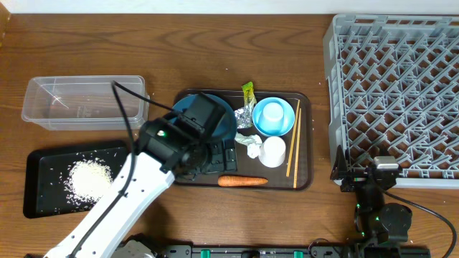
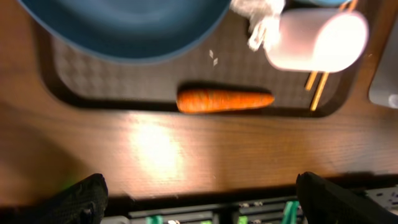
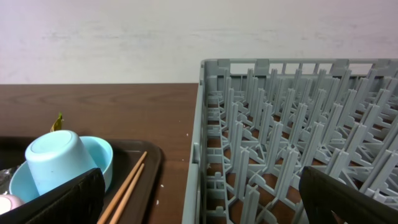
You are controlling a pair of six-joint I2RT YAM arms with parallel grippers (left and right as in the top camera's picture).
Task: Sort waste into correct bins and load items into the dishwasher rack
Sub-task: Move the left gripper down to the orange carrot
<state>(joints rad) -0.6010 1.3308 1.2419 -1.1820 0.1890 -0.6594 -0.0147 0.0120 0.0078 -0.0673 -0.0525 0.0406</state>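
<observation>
Left gripper (image 1: 214,156) hangs wide and empty at frame centre, over the lower left of the brown tray (image 1: 305,143); carrot (image 1: 242,181) lies along that tray's lower edge; plate (image 1: 224,120) sits half hidden under the arm; blue cup (image 1: 273,115), white cup (image 1: 272,152), chopsticks (image 1: 292,143), foil (image 1: 246,115), tissue (image 1: 251,143) and wrapper (image 1: 248,89) fill its right half; rice (image 1: 90,179) is heaped in the black tray (image 1: 43,161) at lower left, below the tub (image 1: 86,80); right gripper (image 1: 364,175) is wide and empty at the lower left corner of the rack (image 1: 394,86)
</observation>
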